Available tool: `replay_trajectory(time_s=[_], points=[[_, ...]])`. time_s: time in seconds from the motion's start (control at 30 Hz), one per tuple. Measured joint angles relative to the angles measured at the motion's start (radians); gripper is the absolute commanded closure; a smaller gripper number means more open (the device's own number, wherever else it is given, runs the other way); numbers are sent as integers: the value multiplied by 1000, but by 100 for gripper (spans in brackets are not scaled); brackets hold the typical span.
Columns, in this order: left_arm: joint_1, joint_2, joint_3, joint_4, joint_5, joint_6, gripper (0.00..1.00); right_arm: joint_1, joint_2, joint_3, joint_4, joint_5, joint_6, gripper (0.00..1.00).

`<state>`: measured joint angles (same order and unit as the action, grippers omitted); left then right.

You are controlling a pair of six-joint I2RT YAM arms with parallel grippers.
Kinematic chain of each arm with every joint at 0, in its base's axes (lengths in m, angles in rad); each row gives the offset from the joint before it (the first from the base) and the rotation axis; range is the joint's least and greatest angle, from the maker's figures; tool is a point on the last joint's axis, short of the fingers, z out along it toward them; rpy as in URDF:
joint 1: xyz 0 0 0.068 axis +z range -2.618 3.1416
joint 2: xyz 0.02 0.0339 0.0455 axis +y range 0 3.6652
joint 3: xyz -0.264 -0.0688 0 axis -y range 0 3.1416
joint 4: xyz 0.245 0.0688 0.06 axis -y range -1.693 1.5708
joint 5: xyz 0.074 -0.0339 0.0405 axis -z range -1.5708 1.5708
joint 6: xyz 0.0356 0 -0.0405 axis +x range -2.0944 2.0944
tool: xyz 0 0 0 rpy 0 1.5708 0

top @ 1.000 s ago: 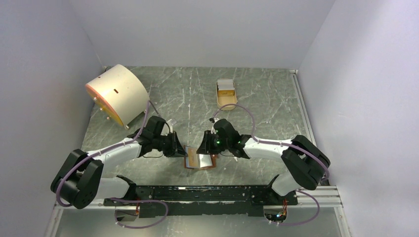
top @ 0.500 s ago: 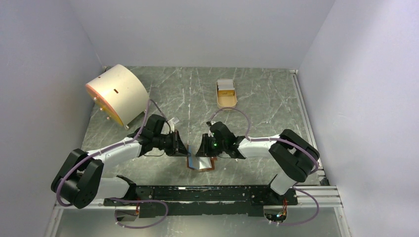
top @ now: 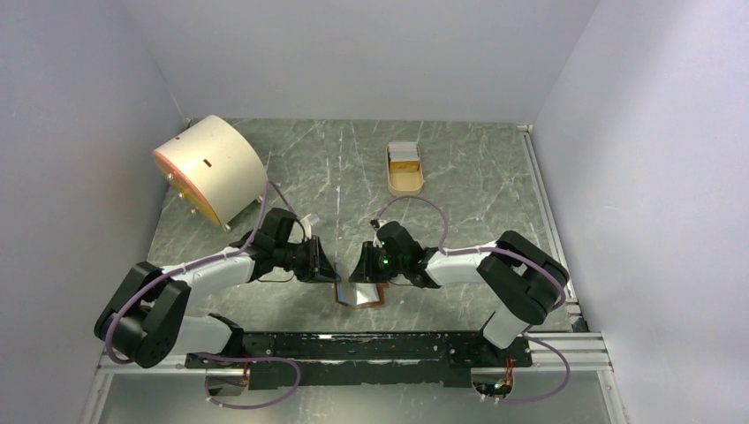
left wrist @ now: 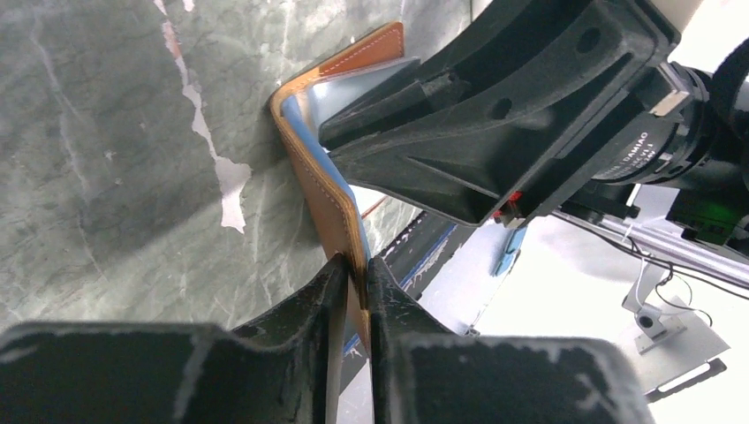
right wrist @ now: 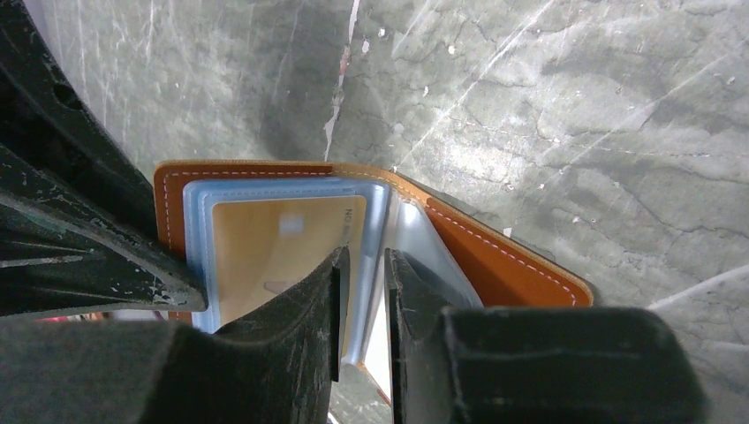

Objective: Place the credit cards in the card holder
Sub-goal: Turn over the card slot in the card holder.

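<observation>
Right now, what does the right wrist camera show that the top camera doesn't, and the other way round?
Only the right wrist view: a tan card behind a clear sleeve, and the right gripper pinching a sleeve page. Only the top view: the cream drum, the tan tray holding pale cards, and both whole arms. Both: the open card holder on the marbled table, with the left gripper at its other side.

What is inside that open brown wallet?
The wallet holds light blue clear sleeves, one showing a tan card. Lower down, the right gripper hides the rest.
</observation>
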<state>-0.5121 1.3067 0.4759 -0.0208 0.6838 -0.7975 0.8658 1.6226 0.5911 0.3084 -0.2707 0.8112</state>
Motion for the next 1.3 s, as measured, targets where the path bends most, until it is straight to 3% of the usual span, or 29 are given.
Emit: replay_trajectory(time_s=[0.07, 0.2, 0.3, 0.43, 1.3], points=[[0, 0, 0, -8, -12, 2, 73, 0, 0, -3, 6, 0, 2, 75], [0, 5, 0, -14, -28, 6, 72, 3, 1, -7, 16, 2, 8, 75], [0, 5, 0, -13, -29, 6, 84, 7, 1, -11, 24, 2, 12, 74], [0, 4, -2, 3, -25, 0, 91, 7, 2, -21, 42, 2, 21, 75], [0, -16, -87, 205, 29, -68, 86, 13, 24, -61, 154, -16, 83, 74]])
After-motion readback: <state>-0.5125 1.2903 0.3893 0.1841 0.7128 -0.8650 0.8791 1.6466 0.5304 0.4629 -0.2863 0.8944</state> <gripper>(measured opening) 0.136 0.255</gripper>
